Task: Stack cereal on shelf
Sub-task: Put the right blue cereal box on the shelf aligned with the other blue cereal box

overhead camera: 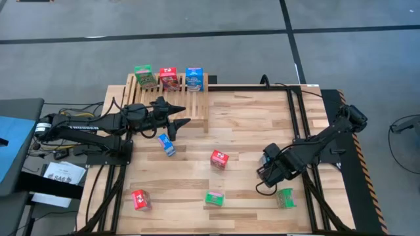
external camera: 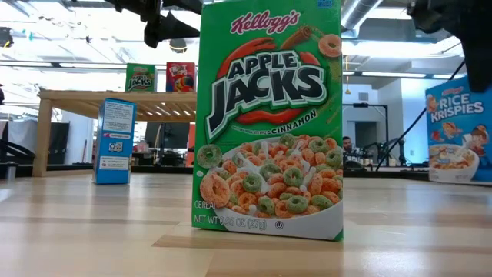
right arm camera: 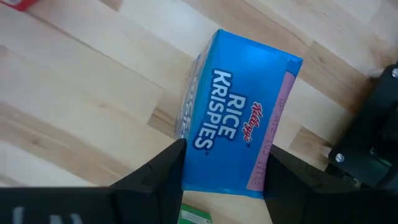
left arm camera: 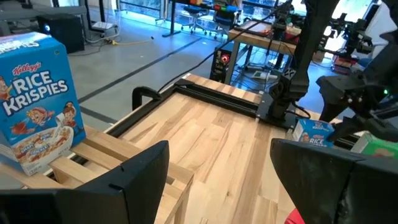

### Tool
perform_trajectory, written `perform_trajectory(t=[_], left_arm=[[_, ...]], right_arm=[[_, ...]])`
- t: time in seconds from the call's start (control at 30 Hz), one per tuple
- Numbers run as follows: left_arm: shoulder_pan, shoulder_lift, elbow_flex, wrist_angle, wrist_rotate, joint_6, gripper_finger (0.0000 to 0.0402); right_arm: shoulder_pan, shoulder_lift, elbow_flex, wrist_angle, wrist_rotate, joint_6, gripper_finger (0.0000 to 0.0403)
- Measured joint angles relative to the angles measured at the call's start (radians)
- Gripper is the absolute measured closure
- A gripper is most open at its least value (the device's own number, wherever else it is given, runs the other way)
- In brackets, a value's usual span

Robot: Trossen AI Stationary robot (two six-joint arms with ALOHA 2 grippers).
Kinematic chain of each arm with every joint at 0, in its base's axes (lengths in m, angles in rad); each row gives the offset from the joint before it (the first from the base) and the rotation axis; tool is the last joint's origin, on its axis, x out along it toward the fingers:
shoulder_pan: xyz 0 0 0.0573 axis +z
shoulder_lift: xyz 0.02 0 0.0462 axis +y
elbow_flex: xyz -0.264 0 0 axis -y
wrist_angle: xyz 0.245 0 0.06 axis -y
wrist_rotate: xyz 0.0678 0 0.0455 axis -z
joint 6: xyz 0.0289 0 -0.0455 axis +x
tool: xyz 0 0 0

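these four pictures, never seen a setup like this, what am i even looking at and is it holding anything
It is one moment seen by four cameras: one overhead, one at table height, and one on each wrist of a two-armed robot. The robot is putting small cereal boxes on the wooden shelf at the table's far edge, where a green, a red and a blue box already stand. More boxes lie scattered on the table; the big Apple Jacks box only looks large because it stands close to the low camera. The right gripper is closed around a blue Rice Krispies box. The left gripper waits open and empty beside the shelf.
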State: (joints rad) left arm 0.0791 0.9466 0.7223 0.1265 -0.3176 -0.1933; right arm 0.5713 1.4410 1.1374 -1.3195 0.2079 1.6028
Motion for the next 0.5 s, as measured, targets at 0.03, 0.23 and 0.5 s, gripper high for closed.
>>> perform_trajectory(t=[0.03,0.23,0.5], left_arm=[[0.0,0.0,0.0,0.0,0.008,0.007,0.0132],[0.0,0.0,0.0,0.008,0.089,0.043,0.0129],[0.031,0.0,0.0,0.054,0.176,0.05,0.0081]], right_arm=[[-0.005,0.0,0.007,0.0,0.003,-0.012,0.0204],[-0.027,0.0,0.046,0.0,0.042,-0.087,0.0204],[-0.074,0.0,0.106,0.026,0.078,-0.238,0.0201]])
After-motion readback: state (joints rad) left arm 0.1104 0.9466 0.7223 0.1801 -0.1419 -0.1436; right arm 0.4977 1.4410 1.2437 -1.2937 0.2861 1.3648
